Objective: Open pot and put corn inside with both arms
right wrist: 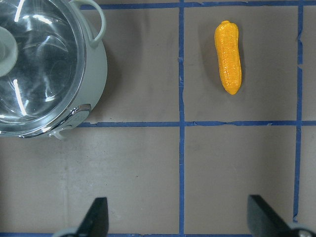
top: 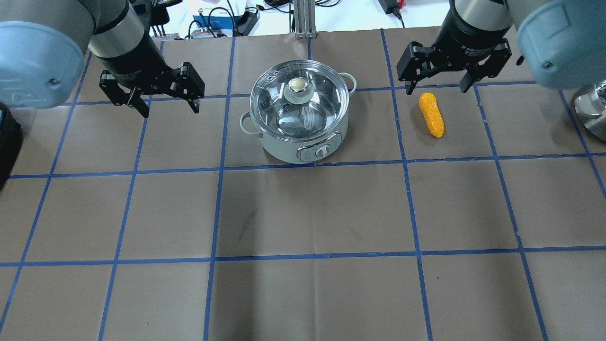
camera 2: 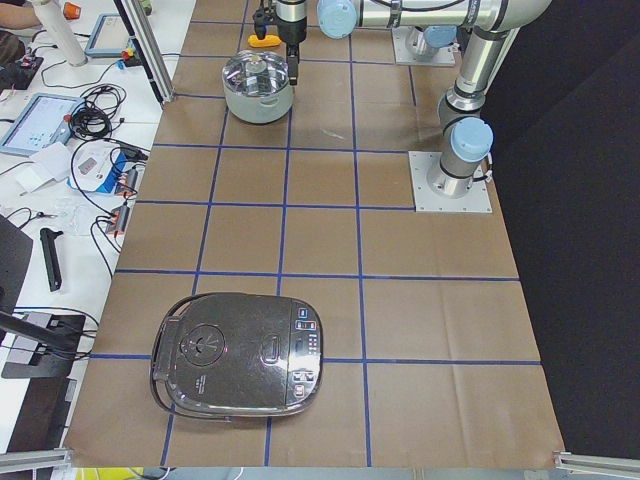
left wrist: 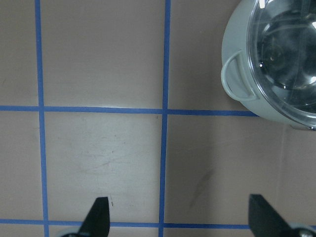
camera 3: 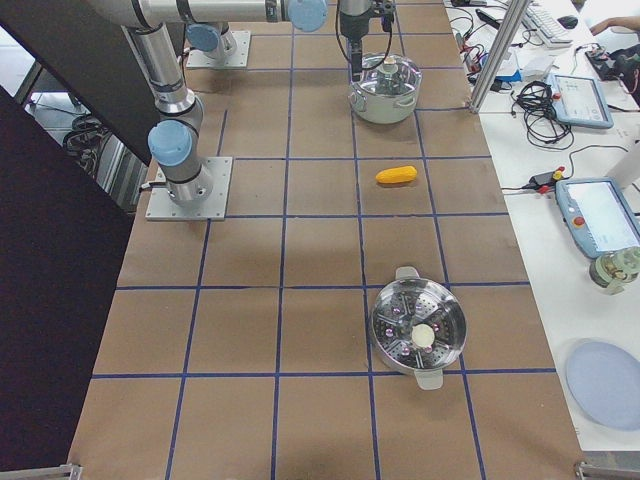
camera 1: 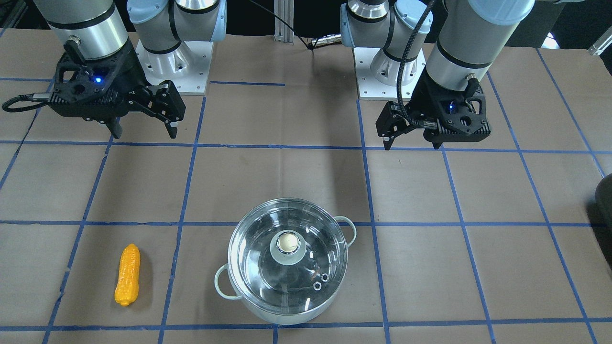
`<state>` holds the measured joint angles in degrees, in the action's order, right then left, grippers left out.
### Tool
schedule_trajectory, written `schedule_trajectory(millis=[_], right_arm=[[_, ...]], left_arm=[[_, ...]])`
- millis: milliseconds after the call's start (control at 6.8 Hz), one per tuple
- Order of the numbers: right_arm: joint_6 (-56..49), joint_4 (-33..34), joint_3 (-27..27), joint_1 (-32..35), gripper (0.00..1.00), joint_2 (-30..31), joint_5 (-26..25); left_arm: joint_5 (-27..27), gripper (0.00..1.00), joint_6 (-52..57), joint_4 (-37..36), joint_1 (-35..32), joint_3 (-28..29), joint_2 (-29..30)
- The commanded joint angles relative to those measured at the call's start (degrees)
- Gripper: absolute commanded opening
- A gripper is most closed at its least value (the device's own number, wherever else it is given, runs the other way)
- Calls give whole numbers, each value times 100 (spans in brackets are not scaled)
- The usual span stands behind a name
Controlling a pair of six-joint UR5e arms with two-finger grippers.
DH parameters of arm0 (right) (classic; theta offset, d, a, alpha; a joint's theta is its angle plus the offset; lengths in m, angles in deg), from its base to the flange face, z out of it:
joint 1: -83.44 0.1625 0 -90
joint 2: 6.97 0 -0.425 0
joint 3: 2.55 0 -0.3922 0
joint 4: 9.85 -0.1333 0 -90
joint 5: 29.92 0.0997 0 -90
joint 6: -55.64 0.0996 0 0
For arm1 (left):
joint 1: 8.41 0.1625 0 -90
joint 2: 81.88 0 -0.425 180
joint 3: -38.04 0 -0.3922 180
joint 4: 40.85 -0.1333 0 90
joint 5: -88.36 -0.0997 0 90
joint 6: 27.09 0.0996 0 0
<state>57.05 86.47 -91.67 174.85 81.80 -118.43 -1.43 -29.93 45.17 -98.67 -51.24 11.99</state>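
The steel pot (top: 284, 149) stands at the far middle of the table with its glass lid (top: 324, 102) on and the knob (top: 297, 85) on top. The orange corn (top: 432, 114) lies on the paper to the pot's right. My left gripper (top: 170, 112) hovers open and empty to the left of the pot; its wrist view shows the pot's handle (left wrist: 237, 76). My right gripper (top: 437, 89) hovers open and empty on the near side of the corn; its wrist view shows the corn (right wrist: 228, 57) and the pot (right wrist: 94, 64).
Blue tape lines grid the brown paper table (top: 312, 213). A rice cooker (camera 2: 240, 355) sits far off at the left end. A steamer pot (camera 3: 418, 328) and a blue plate (camera 3: 605, 385) sit at the right end. Cables and devices lie beyond the far edge.
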Motion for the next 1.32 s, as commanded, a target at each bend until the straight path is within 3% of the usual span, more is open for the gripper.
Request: schedule_trajectory(millis=[0,294,588,882,1176], right_arm=[[0,0,0,0,100,0,0],[0,0,0,0,100,0,0],[0,9,0,9,100,0,0],[0,9,0,0,100,-9,0],[9,17,9,9,100,-9,0]], left_arm=[[5,100,-189,-50,-122,294,357],[14,100,-516,2,-674,1241,875],[260,100,-1198,-250,-1088,1780,1849],[295,100,-1543,-846,-1326,2080,2536],[295,100,-1824,-1017,-1468,2107,2750]])
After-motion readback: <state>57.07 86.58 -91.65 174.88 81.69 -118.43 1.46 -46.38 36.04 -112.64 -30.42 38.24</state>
